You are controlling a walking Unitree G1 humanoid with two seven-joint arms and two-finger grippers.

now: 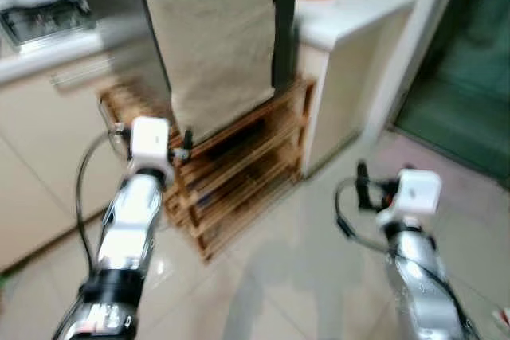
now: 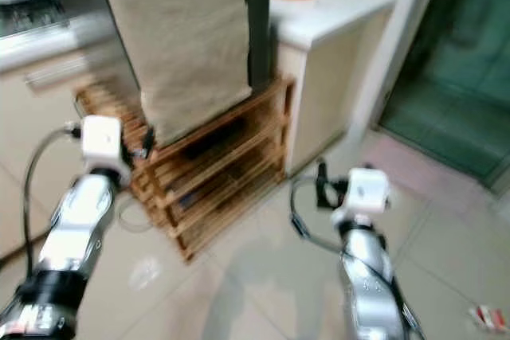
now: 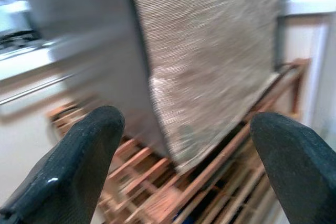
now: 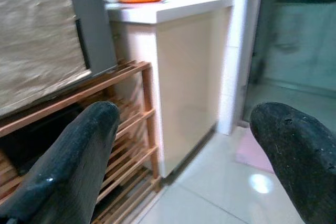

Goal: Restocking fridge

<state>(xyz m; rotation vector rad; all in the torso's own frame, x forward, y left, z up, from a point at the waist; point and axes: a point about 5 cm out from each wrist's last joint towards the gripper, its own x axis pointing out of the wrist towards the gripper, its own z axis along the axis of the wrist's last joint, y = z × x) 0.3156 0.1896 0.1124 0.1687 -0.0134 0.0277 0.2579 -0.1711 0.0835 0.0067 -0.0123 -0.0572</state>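
Fridge is seen as a grey metallic box, front draped with a beige woven cloth, set on a slatted wooden rack beside the white desk. Left end effector and right end effector are held apart, empty, before the rack.

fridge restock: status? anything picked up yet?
Done: nothing visible. In hand: nothing; left claw and right claw are both open and empty, held out before the wooden rack with the cloth-draped unit on it. The views are blurred. Left: everything. No groceries seen, no fridge door visibly open.
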